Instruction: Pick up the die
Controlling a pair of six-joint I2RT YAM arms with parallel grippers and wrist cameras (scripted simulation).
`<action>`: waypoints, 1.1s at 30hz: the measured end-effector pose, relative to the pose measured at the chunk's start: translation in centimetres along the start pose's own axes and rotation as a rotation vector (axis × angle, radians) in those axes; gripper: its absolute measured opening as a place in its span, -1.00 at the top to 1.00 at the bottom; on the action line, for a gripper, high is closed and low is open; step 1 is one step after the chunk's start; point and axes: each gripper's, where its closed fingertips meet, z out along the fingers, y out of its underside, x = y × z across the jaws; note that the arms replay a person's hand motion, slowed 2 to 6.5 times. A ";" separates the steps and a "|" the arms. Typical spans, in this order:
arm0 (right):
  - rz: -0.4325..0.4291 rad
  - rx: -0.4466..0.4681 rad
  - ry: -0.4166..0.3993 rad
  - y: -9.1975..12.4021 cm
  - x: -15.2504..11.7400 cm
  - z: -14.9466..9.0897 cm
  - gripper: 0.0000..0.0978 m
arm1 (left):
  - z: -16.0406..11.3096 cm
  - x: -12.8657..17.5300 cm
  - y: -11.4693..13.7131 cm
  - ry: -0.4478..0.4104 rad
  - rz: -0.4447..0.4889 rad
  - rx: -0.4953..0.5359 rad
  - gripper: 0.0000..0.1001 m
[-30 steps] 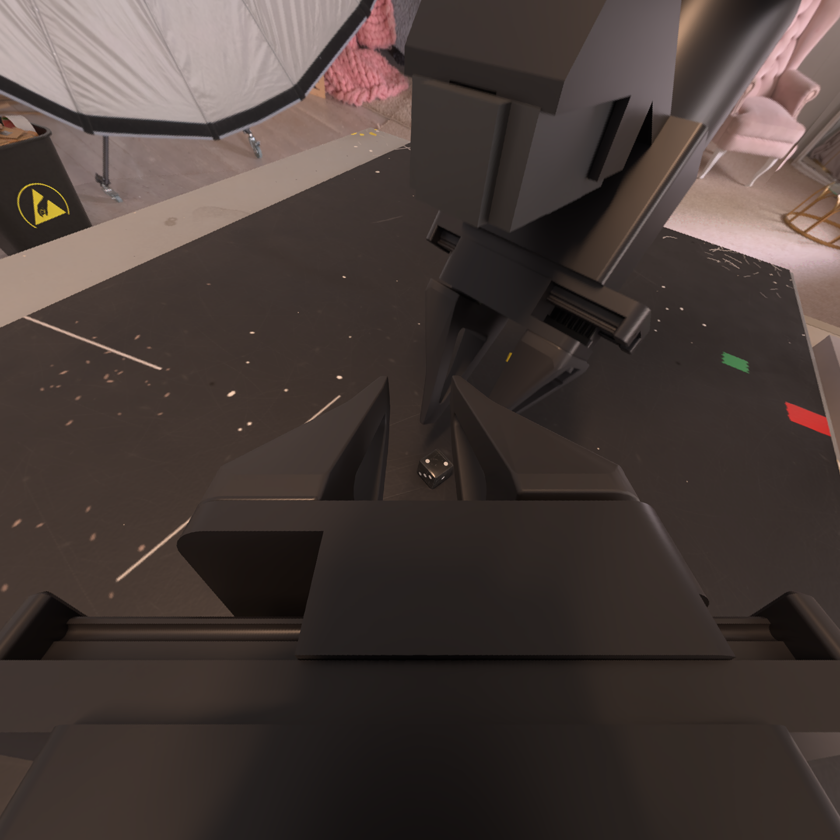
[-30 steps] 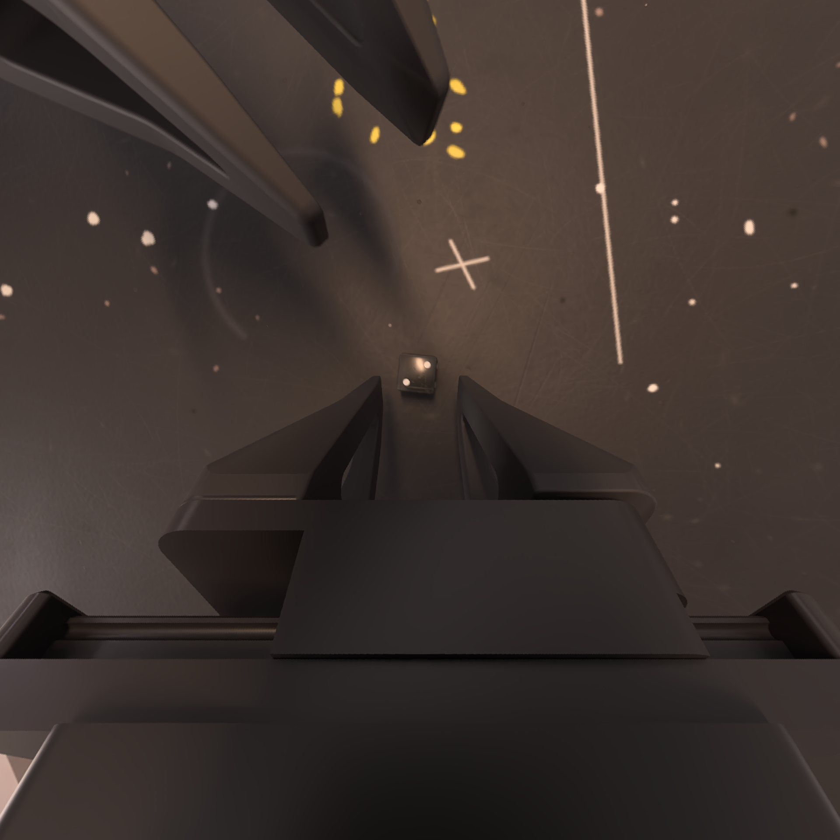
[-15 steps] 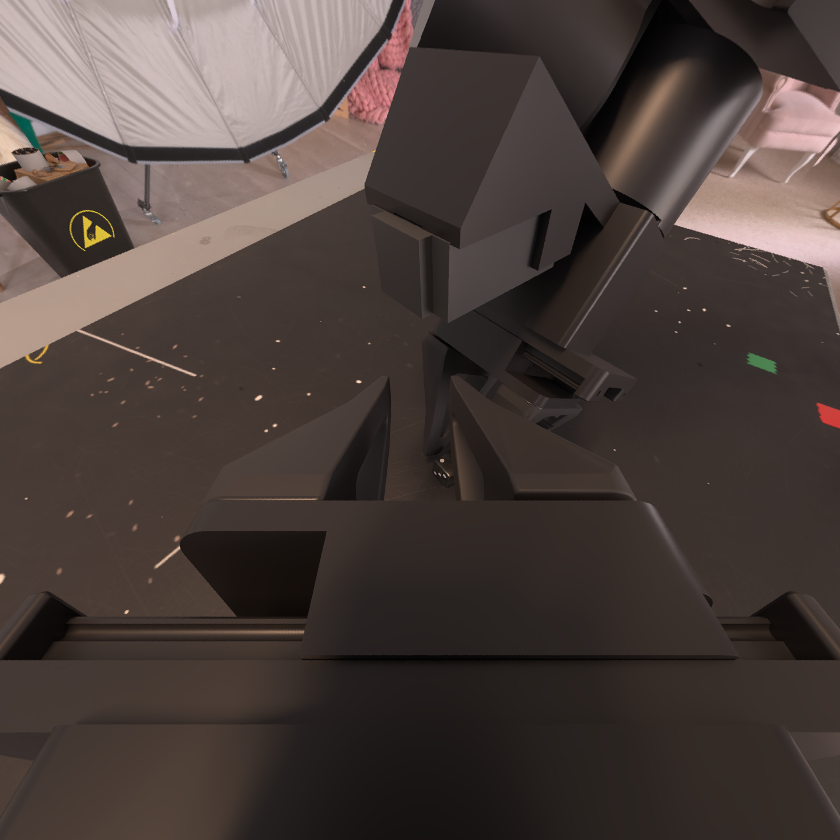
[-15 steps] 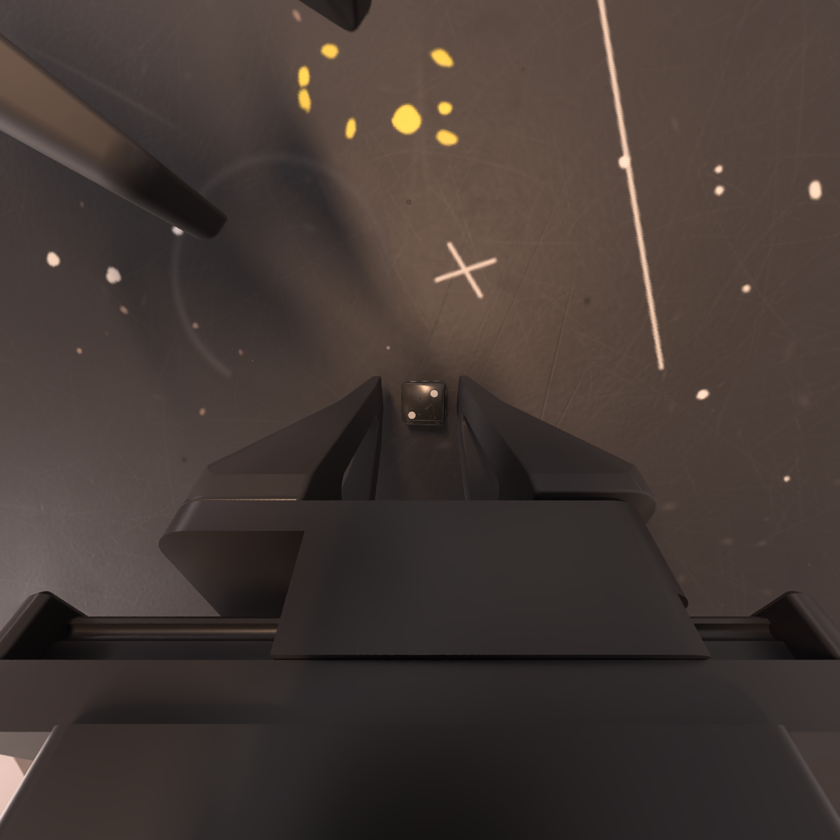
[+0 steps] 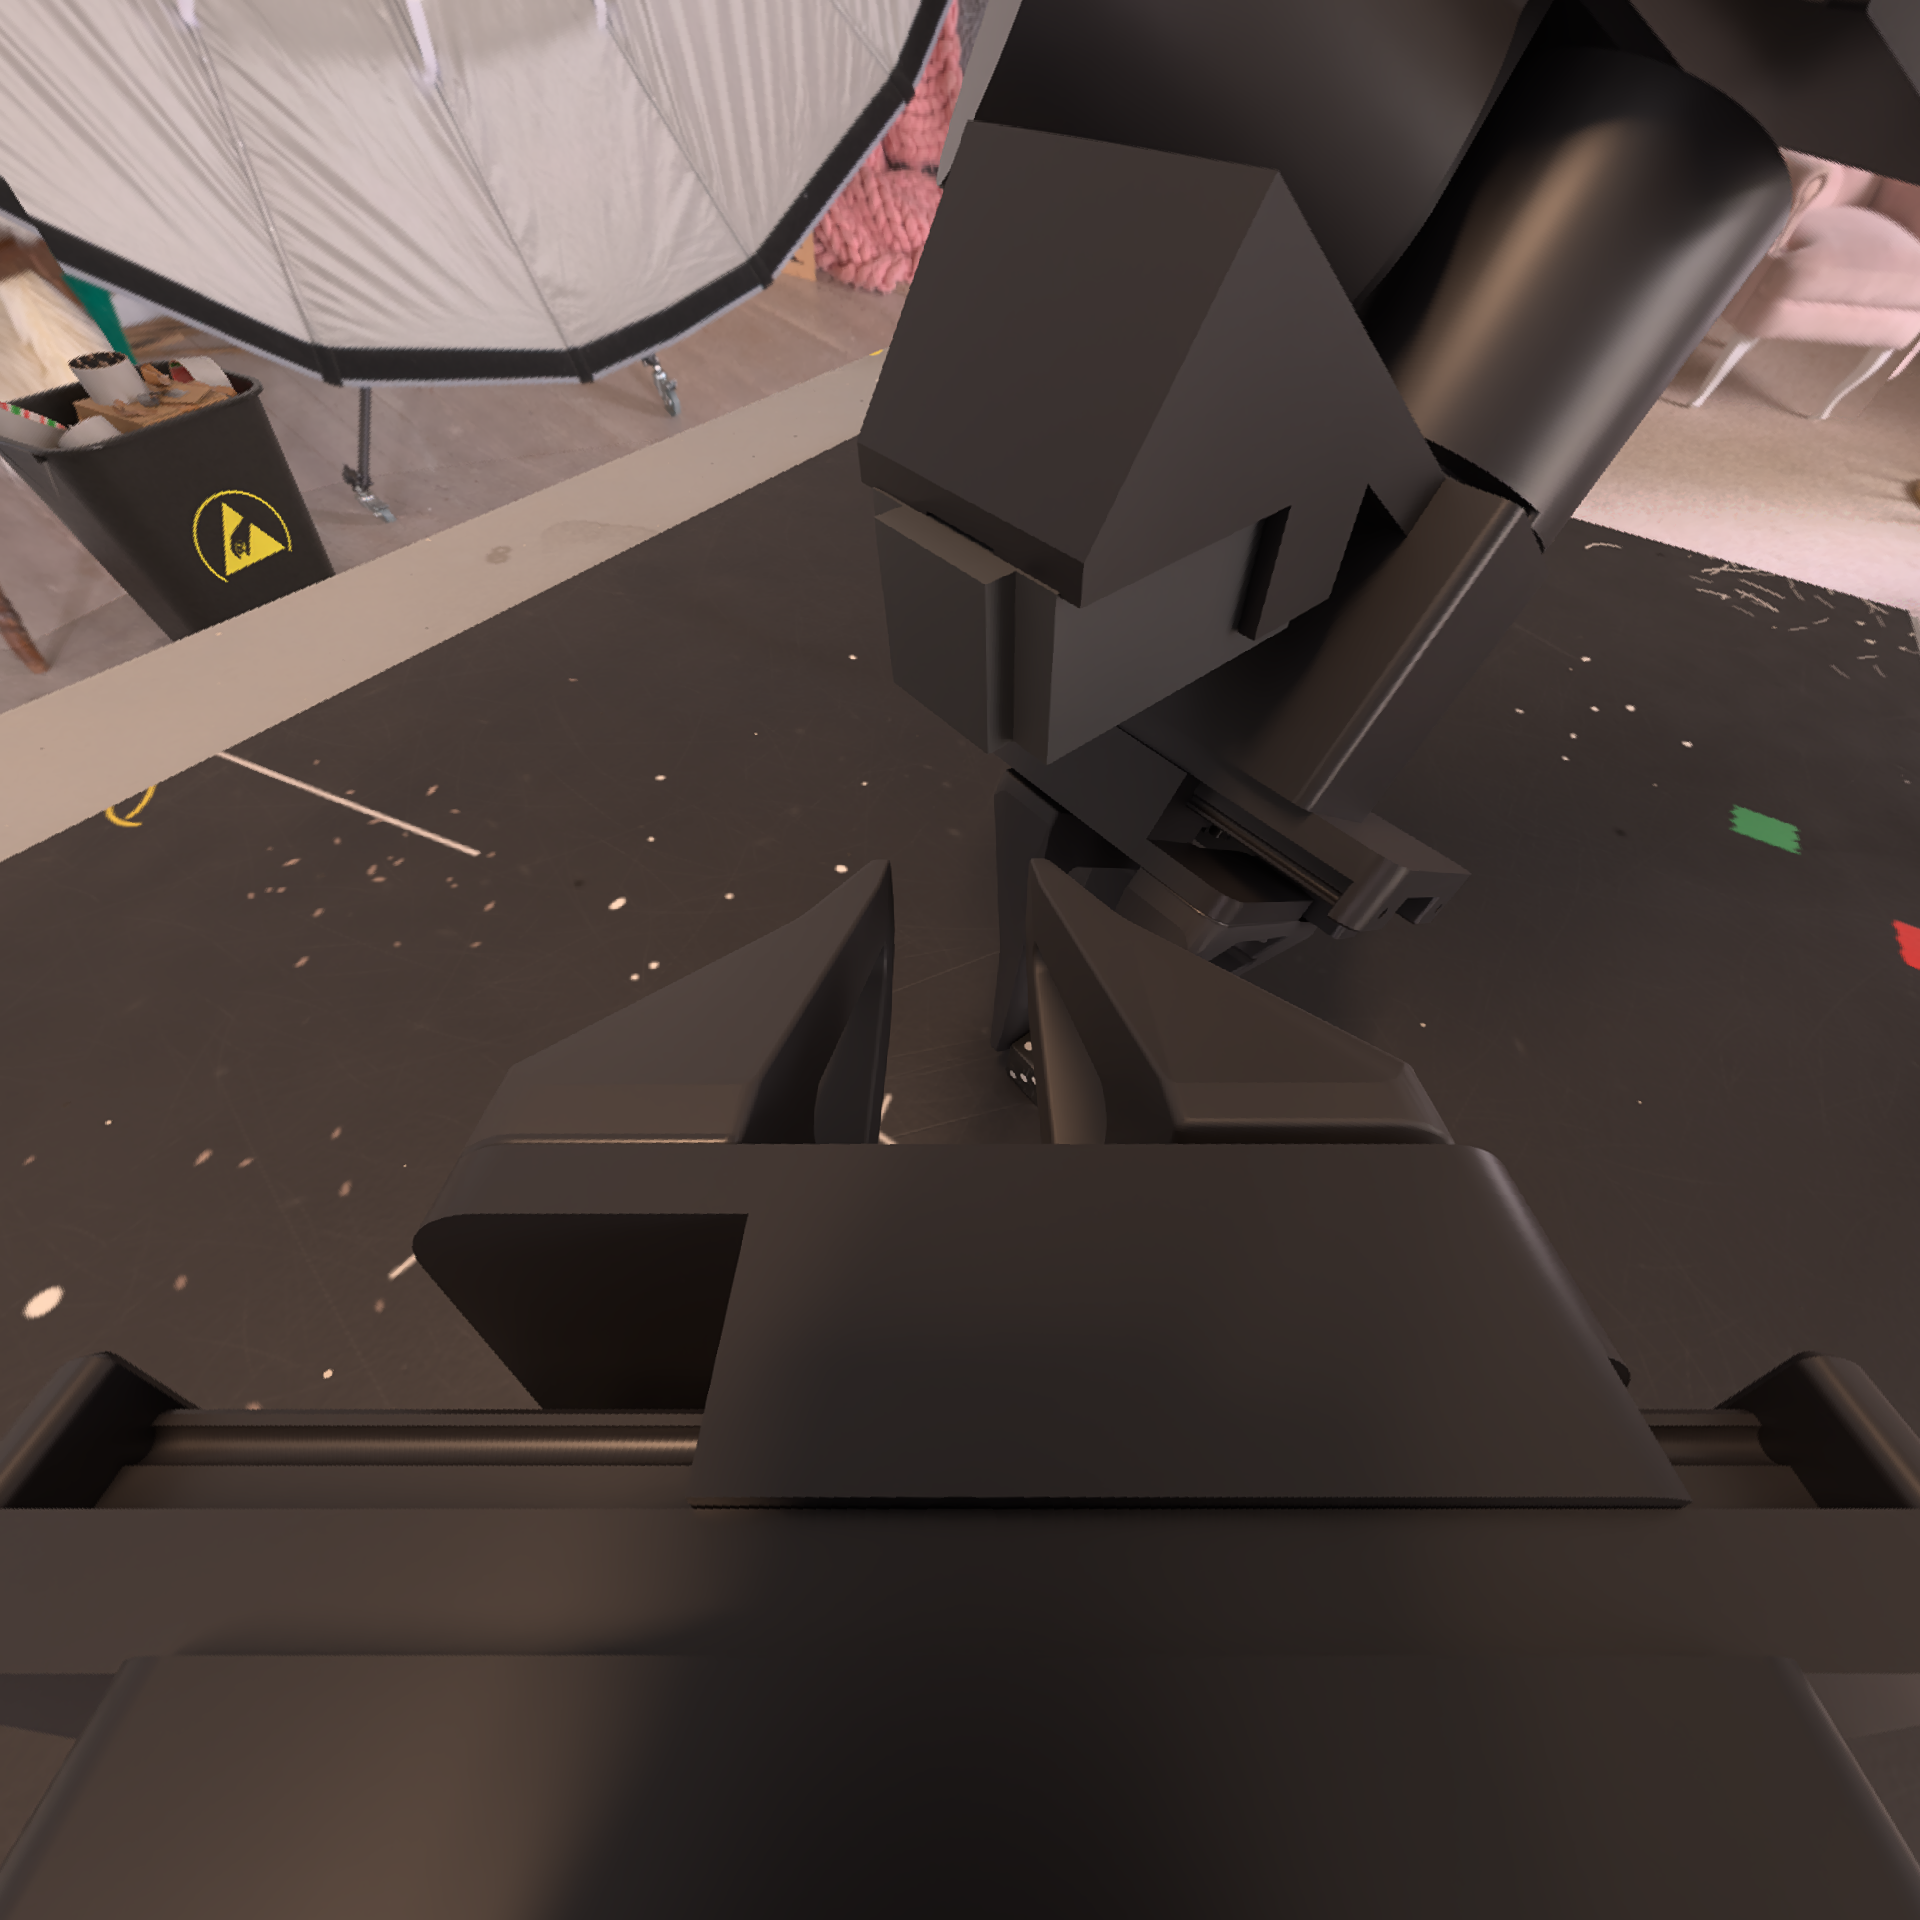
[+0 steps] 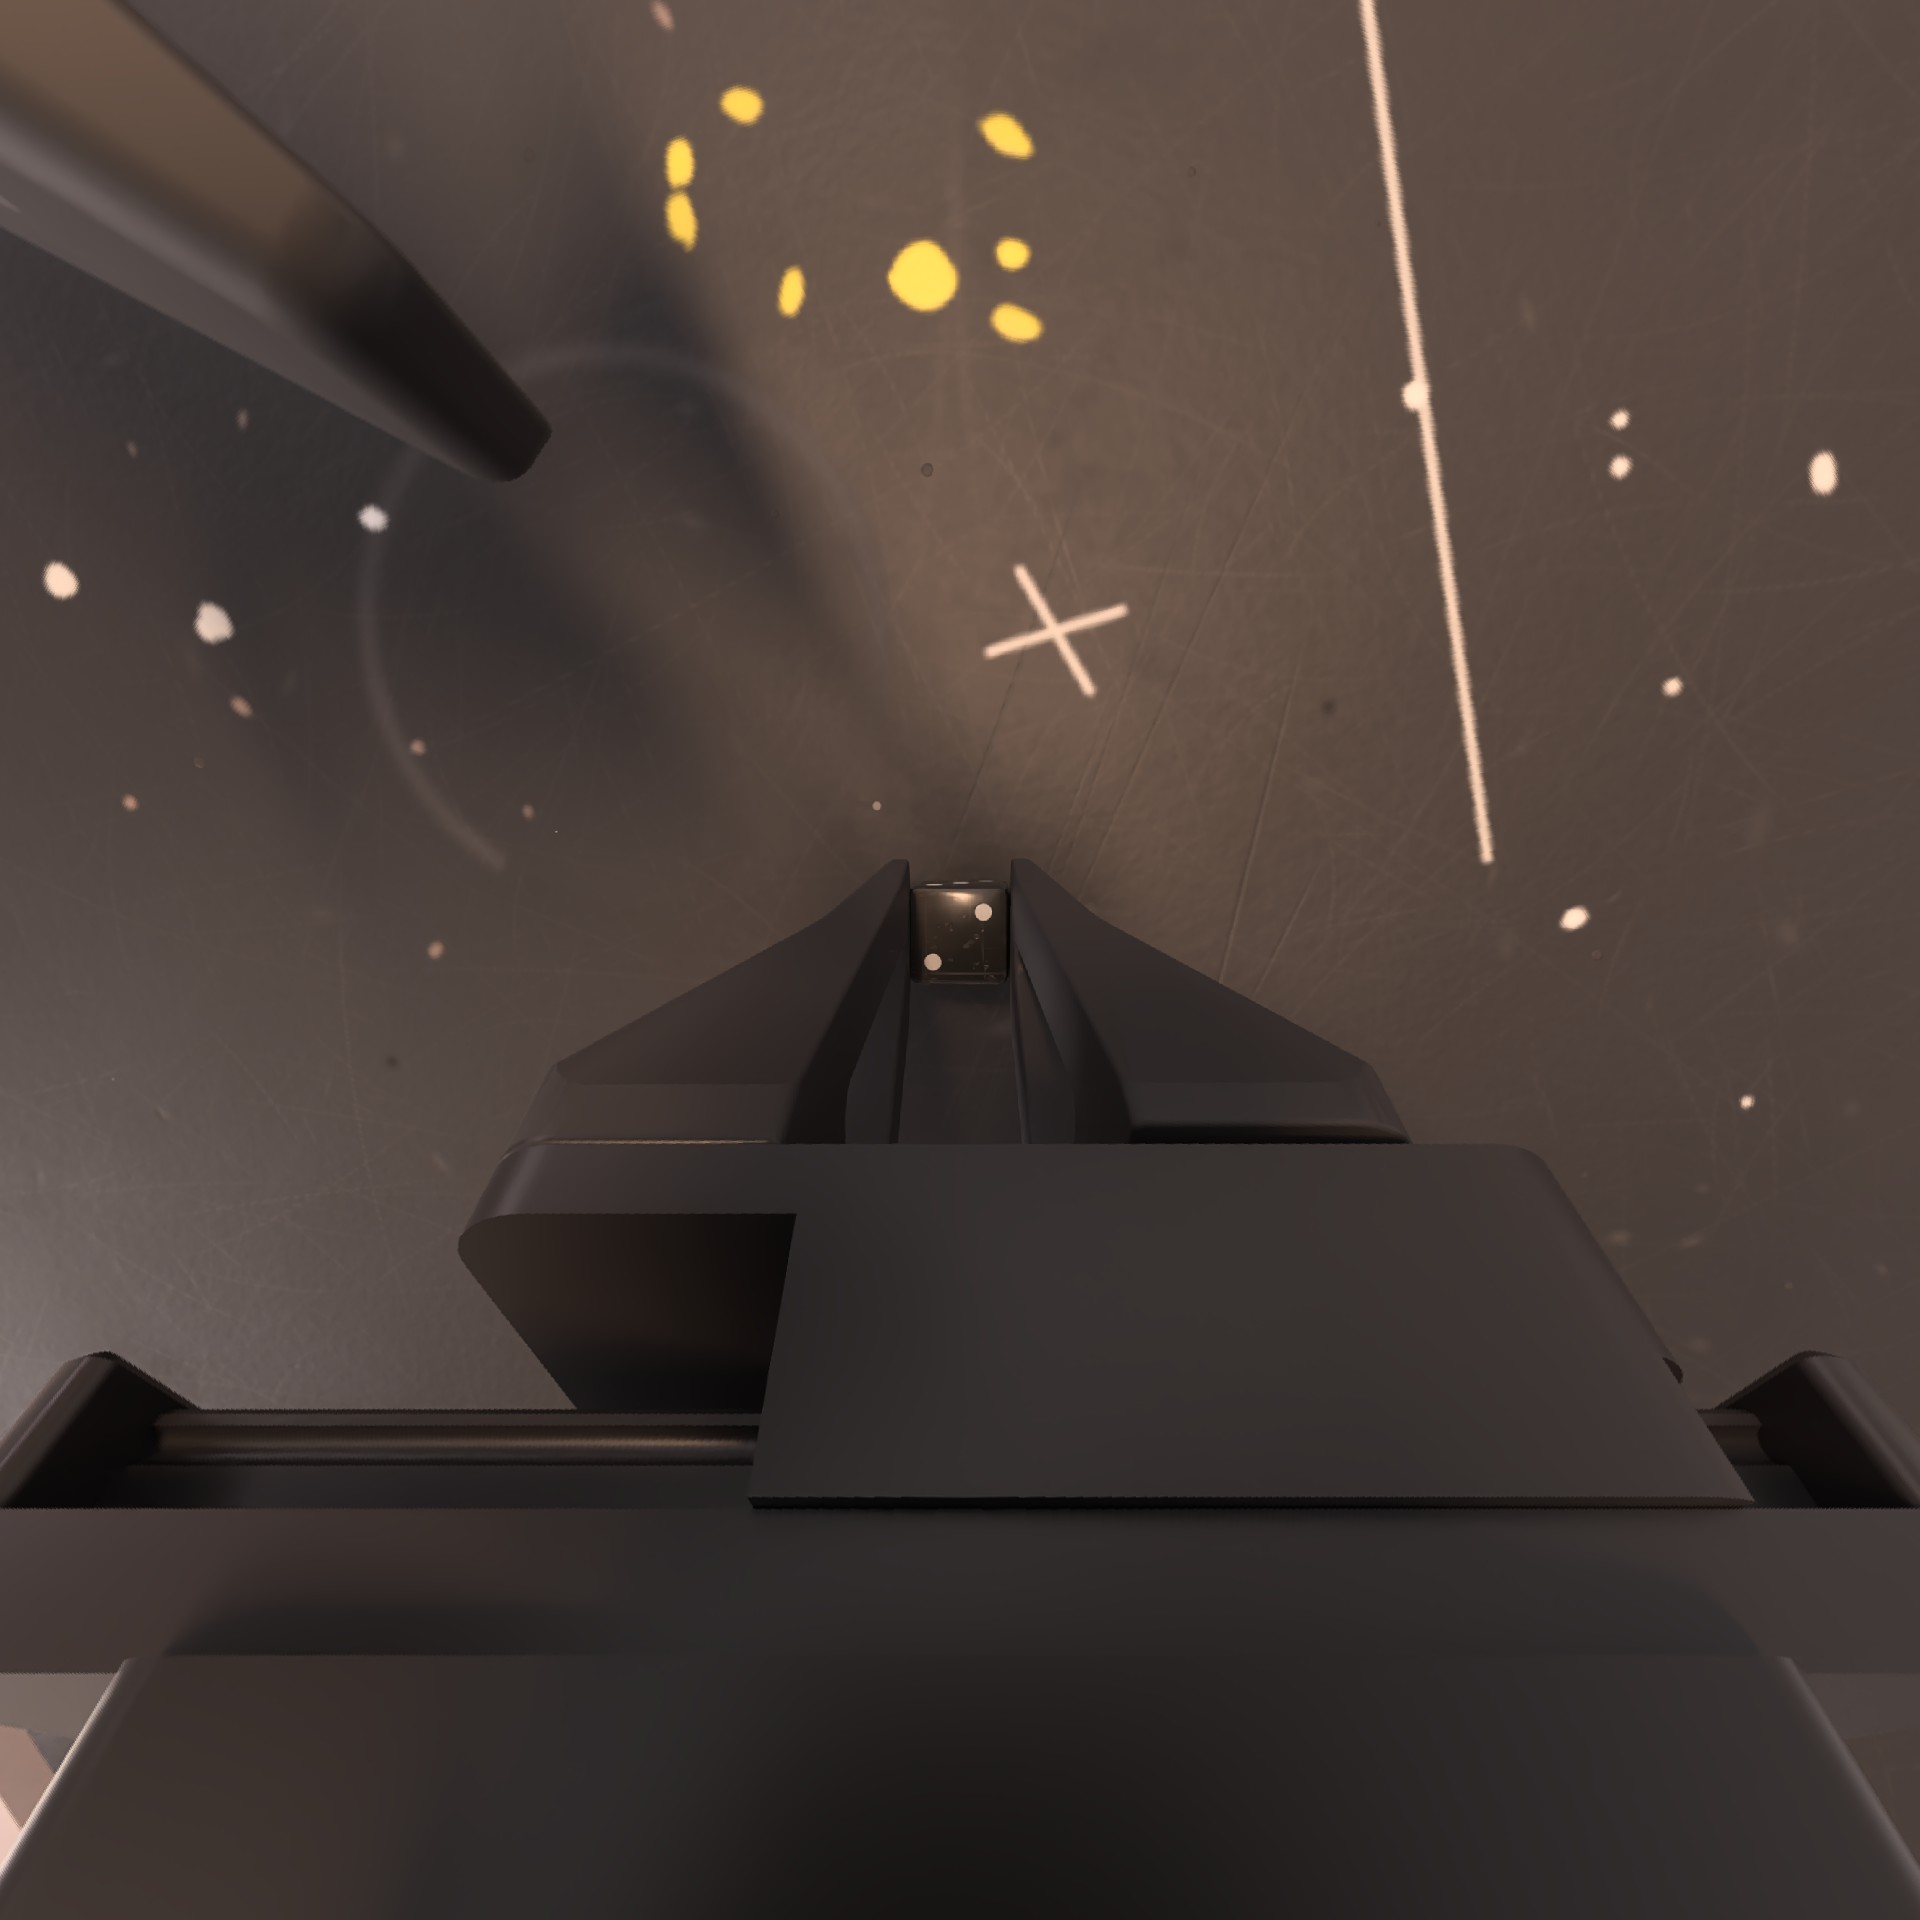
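The right tool (image 6: 959, 914) is clamped on the black die (image 6: 959, 932) at its fingertips, just short of a white cross (image 6: 1056, 631) on the tabletop (image 6: 1247, 520) (left tool (image 5: 961, 935) spread apart nearby).

Die (image 6: 959, 932): one, black, pale pips
Gripper: two, left gripper (image 5: 961, 883) and right gripper (image 6: 959, 878)
Worktop (image 5: 520, 987): one, dark
Bin (image 5: 177, 499): one, black
Tape patches: two, green patch (image 5: 1764, 829), red patch (image 5: 1908, 943)

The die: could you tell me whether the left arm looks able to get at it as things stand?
Probably yes. The die sits clamped between the right gripper fingers, which cover its sides. In the left wrist view only a sliver of it shows, but the left gripper, open, is close to it.
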 end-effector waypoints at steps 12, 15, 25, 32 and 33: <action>-0.014 0.027 0.022 -0.7 2.5 -1.7 0.68 | -0.1 -0.1 0.1 -0.005 0.004 -0.001 0.57; -0.007 0.036 0.037 -1.3 3.5 -2.3 0.68 | -0.1 -0.1 0.1 -0.005 0.005 -0.001 0.57; 0.015 0.016 0.046 -1.5 5.2 -1.8 0.68 | -0.1 -0.2 0.1 -0.013 0.008 -0.004 0.58; 0.038 0.003 0.039 -1.0 5.4 -1.3 0.68 | -0.1 -0.2 0.2 -0.013 0.008 -0.005 0.58; 0.040 0.003 0.041 -1.0 5.4 -1.3 0.68 | -0.1 -0.2 0.2 -0.013 0.007 -0.006 0.58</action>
